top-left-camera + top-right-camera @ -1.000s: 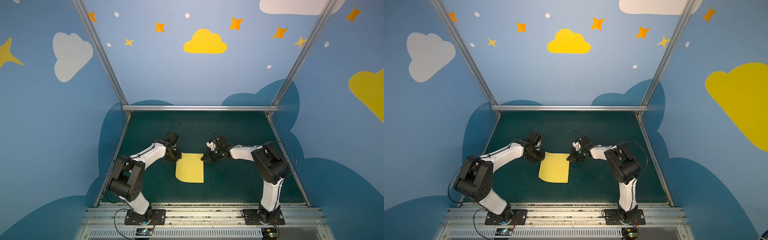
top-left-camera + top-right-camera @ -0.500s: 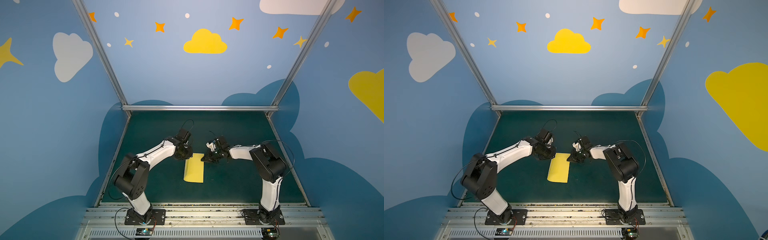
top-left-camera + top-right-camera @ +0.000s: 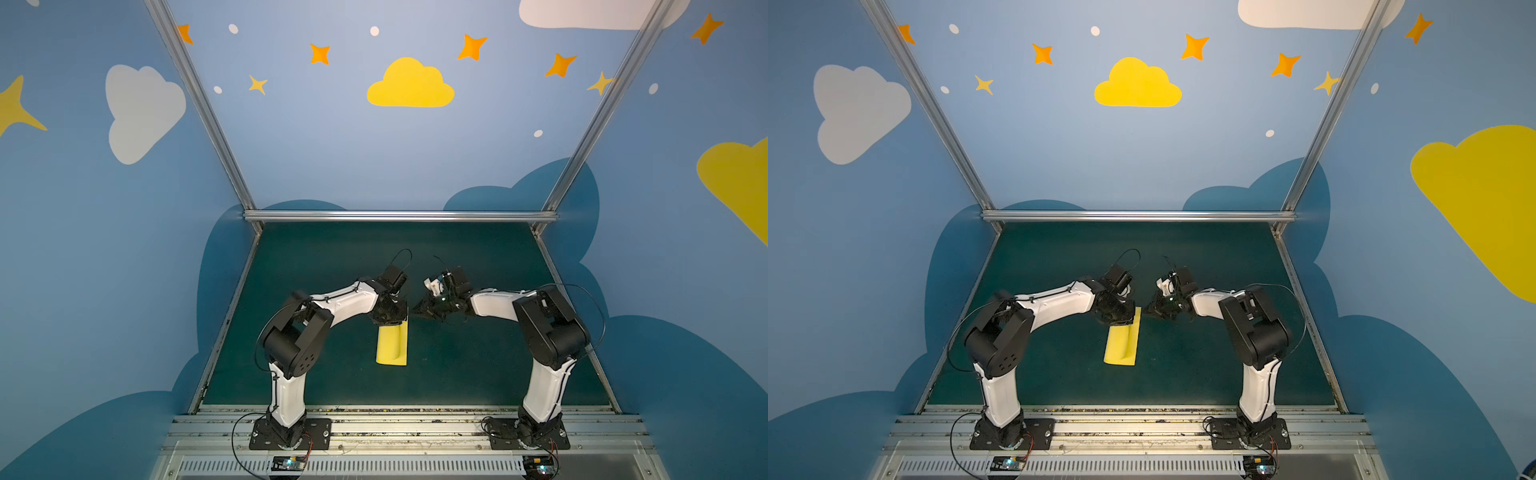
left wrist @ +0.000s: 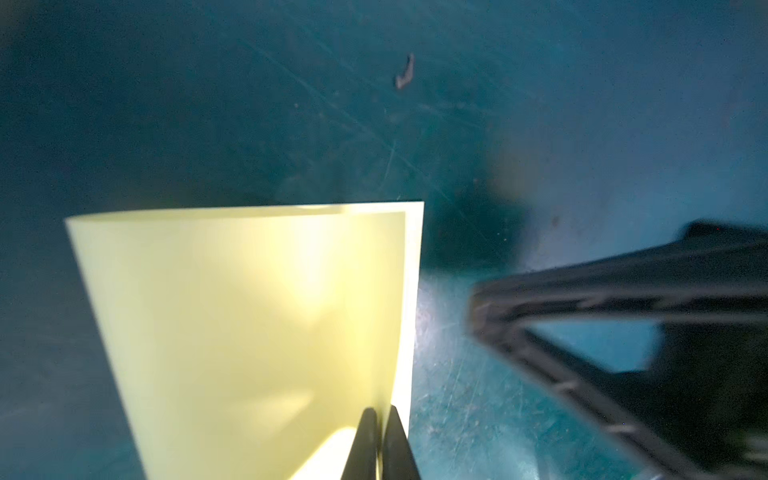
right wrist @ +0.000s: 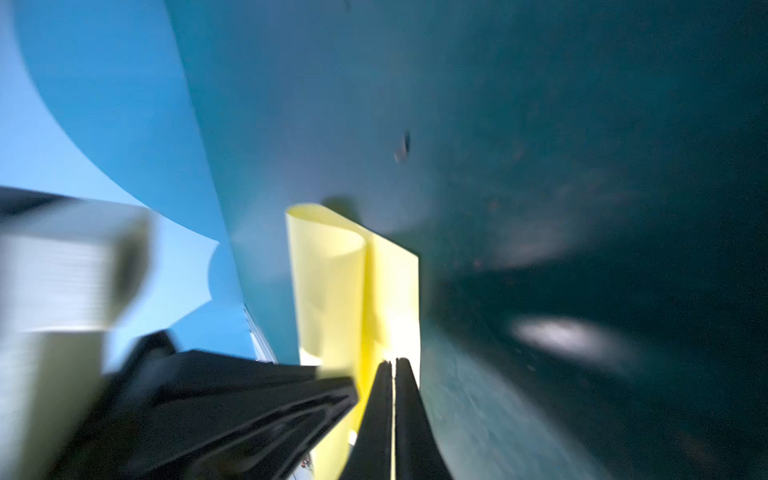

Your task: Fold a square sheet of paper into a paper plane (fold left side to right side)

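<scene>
The square sheet of paper (image 3: 391, 345) (image 3: 1120, 345) lies on the dark green mat, pale yellow, curled over itself into a narrow strip with a rounded bend on its left. My left gripper (image 3: 404, 316) (image 3: 1134, 316) is at its far right end, shut on the edge of the raised layer (image 4: 249, 311); the left gripper (image 4: 380, 411) pinches that edge just inside the lower layer's right border. My right gripper (image 3: 417, 309) (image 3: 1148, 309) is shut, its tips just to the right of the lower layer's far right corner; the right gripper (image 5: 392, 361) points along the paper (image 5: 332, 291). No paper plane shape shows.
The two gripper heads stand close together, tips nearly meeting by the paper's far right corner. A small speck of debris (image 4: 405, 72) (image 5: 403, 145) lies on the mat beyond the paper. Blue walls and an aluminium rail (image 3: 399, 216) bound the mat; the base rail (image 3: 399, 428) runs along the front.
My left gripper has travelled right, carrying the sheet's left edge over to its right edge. The visible paper narrowed from a square to a strip. The right gripper moved a little to the right.
</scene>
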Robot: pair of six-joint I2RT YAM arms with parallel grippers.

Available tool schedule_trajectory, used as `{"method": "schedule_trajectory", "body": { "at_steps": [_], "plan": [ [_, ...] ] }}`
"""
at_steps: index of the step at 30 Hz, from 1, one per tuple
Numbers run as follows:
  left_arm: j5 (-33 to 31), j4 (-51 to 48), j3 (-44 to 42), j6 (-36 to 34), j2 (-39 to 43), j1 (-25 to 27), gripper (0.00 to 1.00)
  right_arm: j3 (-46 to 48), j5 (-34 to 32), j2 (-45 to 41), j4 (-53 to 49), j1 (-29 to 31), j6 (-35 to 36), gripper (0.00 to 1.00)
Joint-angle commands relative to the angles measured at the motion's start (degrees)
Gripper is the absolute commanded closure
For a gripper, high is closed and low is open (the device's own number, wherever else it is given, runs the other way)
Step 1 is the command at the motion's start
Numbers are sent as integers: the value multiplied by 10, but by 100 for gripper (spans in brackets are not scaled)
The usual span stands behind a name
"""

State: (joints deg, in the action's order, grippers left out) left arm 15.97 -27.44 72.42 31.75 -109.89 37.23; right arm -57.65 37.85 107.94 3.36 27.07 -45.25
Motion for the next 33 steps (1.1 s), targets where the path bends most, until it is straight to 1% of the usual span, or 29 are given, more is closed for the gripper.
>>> {"method": "schedule_trajectory", "body": {
  "at_steps": [1,3,7,14,19,24,32,33],
  "plan": [
    [0,9,11,8,-14,3,92,-9,26,-11,7,-15,-4,100],
    [-1,9,14,8,-19,5,92,-21,38,-1,9,-16,-5,100],
    [2,11,16,8,-27,7,92,-46,60,29,34,-11,-29,100],
    [-1,15,13,9,-25,9,91,-93,69,82,42,11,-52,100],
    [0,14,13,8,-26,9,89,-113,67,111,22,24,-43,100],
    [0,13,17,7,-29,9,88,-108,59,123,6,27,-29,100],
    [10,10,18,-3,-17,9,78,-93,47,140,0,22,-16,100],
    [13,8,18,-3,-14,9,75,-91,47,143,0,21,-16,100]
  ]
}}
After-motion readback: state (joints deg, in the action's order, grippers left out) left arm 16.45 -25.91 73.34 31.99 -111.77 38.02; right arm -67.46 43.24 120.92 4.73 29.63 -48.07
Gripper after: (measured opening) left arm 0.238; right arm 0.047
